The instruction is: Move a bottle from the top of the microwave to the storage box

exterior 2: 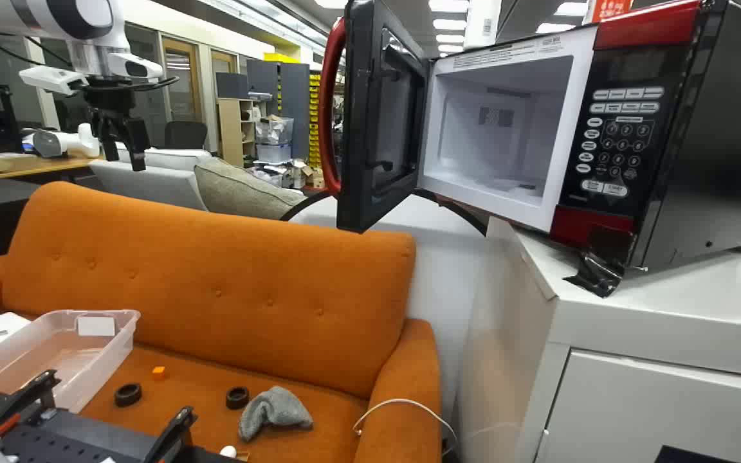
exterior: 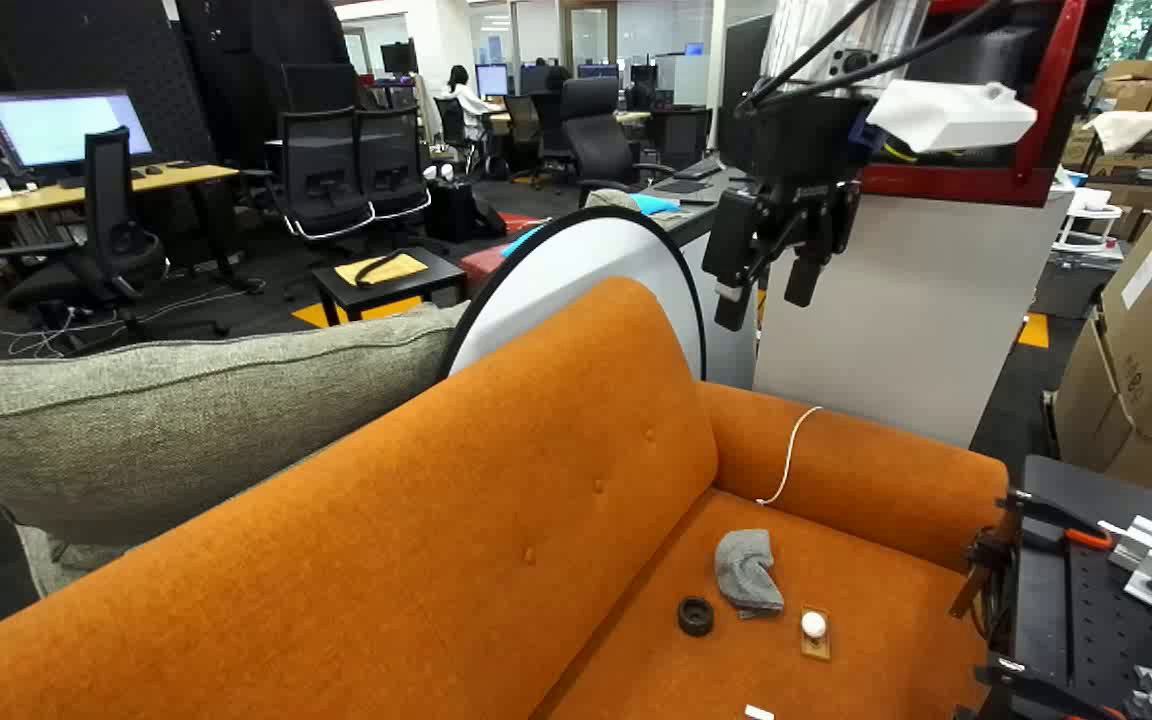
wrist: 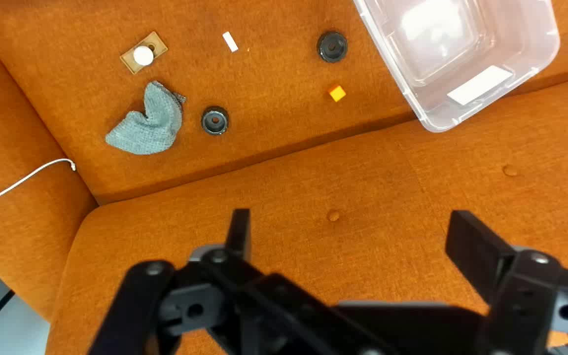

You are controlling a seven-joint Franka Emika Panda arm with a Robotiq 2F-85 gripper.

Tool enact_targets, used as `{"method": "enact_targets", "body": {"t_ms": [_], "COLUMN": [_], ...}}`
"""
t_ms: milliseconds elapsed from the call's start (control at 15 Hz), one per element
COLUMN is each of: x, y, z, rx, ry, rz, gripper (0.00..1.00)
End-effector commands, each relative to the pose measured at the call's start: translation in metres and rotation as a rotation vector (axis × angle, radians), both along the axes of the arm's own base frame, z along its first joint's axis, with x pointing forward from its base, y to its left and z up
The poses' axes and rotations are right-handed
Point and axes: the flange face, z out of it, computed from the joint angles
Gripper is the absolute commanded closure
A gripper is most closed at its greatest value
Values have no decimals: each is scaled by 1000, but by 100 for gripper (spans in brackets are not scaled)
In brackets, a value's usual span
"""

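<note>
gripper (wrist: 350, 224): jaws parted wide, above sofa (wrist: 284, 187) | box (wrist: 442, 54): on sofa | microwave (exterior 2: 576, 122): door (exterior 2: 380, 119) swung open | bottle (exterior 2: 483, 24): atop microwave, upper end cropped

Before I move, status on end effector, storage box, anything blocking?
End effector open, empty. Clear plastic storage box on orange sofa seat. Possible white bottle, partly out of frame, above microwave. Microwave door open, might obstruct.

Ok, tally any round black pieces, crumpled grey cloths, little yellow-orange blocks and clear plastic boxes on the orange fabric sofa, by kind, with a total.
Round black pieces with centre holes: 2
Crumpled grey cloth: 1
Little yellow-orange block: 1
Clear plastic box: 1
Total: 5
</note>
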Motion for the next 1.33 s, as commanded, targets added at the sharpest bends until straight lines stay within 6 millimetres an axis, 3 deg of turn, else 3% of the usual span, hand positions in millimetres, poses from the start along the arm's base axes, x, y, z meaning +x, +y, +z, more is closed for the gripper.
{"method": "enact_targets", "body": {"t_ms": [0, 133, 400, 867, 1267], "x": [0, 0, 16, 51, 65], "y": [0, 0, -20, -95, -148], "z": [1, 1, 8, 73, 133], "rx": [0, 0, -22, -211, -386], "ry": [1, 1, -85, -393, -622], "rz": [0, 0, -121, -314, -511], "gripper": [0, 0, 0, 0, 0]}}
